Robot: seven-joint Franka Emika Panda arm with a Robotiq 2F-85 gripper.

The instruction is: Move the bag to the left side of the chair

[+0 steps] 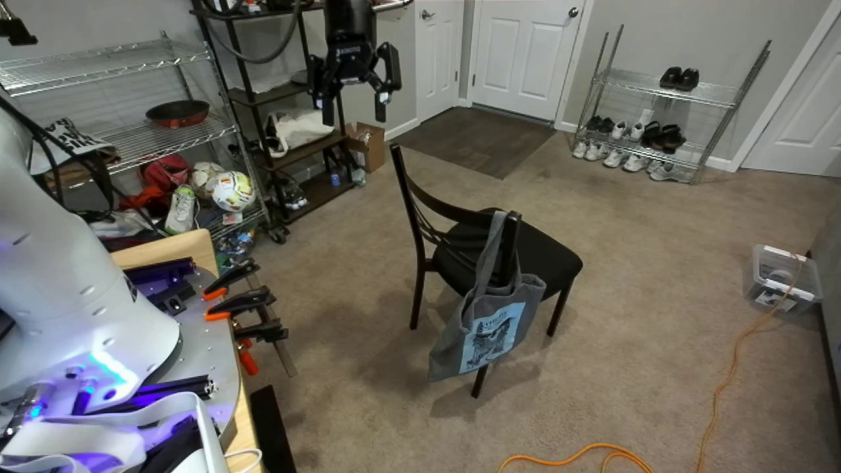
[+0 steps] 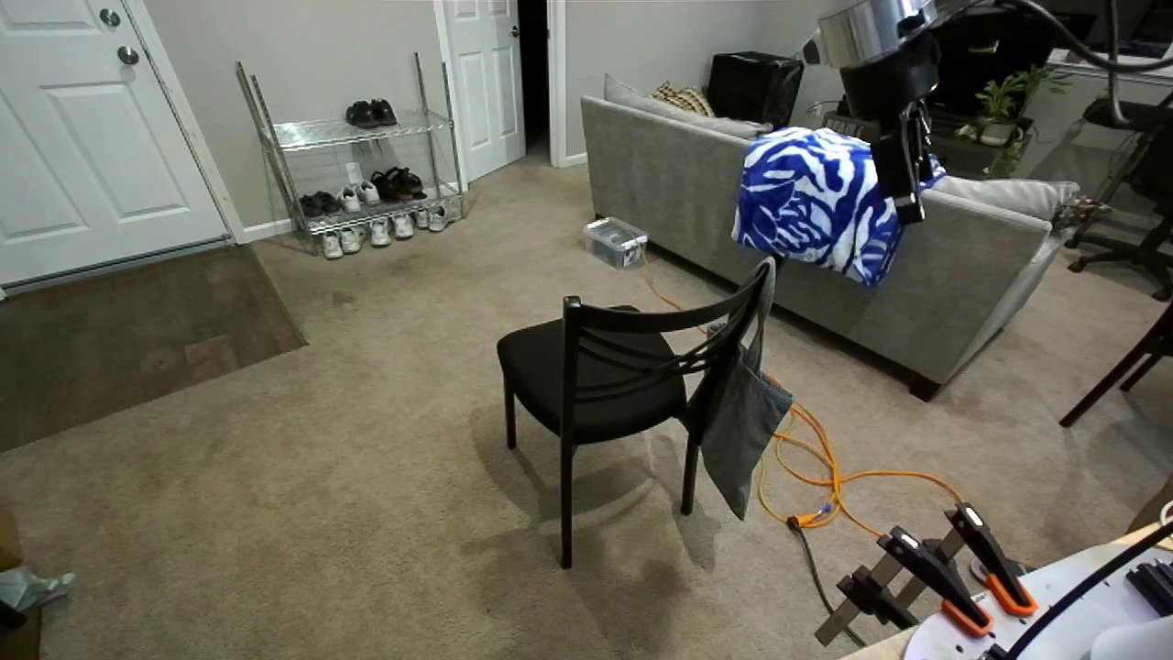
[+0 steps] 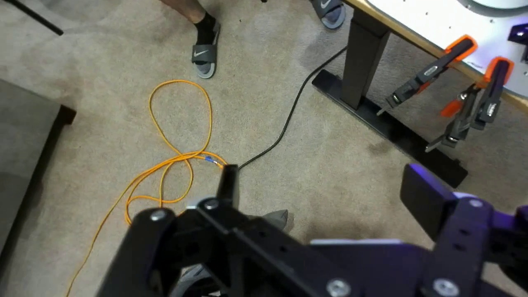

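Observation:
The bag, a grey tote with a pale blue print [image 1: 489, 332], hangs by its handles over one top corner of the backrest. That corner is on the right in both exterior views, where the bag [image 2: 740, 412] drapes down outside the post. The black chair [image 1: 545, 253] stands upright on the carpet, its seat [image 2: 541, 362] bare. High above the floor and apart from both, my gripper [image 1: 355, 112] points down, jaws spread wide with nothing between them; it also shows in an exterior view [image 2: 903, 197]. In the wrist view, a grey bag corner [image 3: 277, 218] peeks past my gripper [image 3: 324, 181].
An orange cord [image 2: 829, 467] lies coiled on the floor near the chair. Clamps [image 1: 240, 302] jut from the robot's table. A grey sofa [image 2: 660, 174] and wire shelving [image 1: 131, 138] flank the area. A person's sandalled foot [image 3: 205, 53] shows in the wrist view.

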